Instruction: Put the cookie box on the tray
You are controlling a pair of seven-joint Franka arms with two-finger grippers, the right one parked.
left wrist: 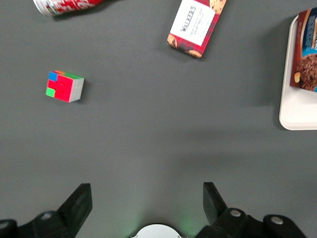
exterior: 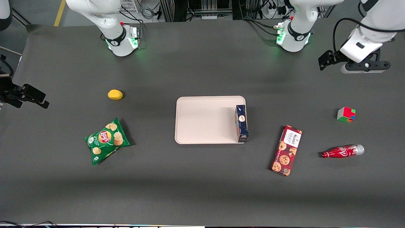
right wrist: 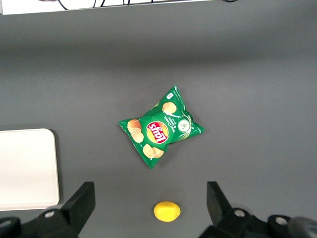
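Note:
The navy-blue cookie box (exterior: 241, 123) stands on the pale pink tray (exterior: 202, 120), at the tray's edge toward the working arm's end. It also shows in the left wrist view (left wrist: 306, 57), resting on the tray's rim (left wrist: 292, 111). My left gripper (exterior: 364, 65) hangs high above the table at the working arm's end, farther from the front camera than the colour cube, well apart from the box. In the wrist view the gripper (left wrist: 147, 203) is open and empty, with bare table between its fingers.
A long red cookie box (exterior: 286, 150) lies beside the tray toward the working arm's end, also in the wrist view (left wrist: 197, 24). A red bottle (exterior: 343, 151) and a colour cube (exterior: 346, 114) lie farther that way. A chips bag (exterior: 106, 140) and a yellow lemon (exterior: 115, 94) lie toward the parked arm's end.

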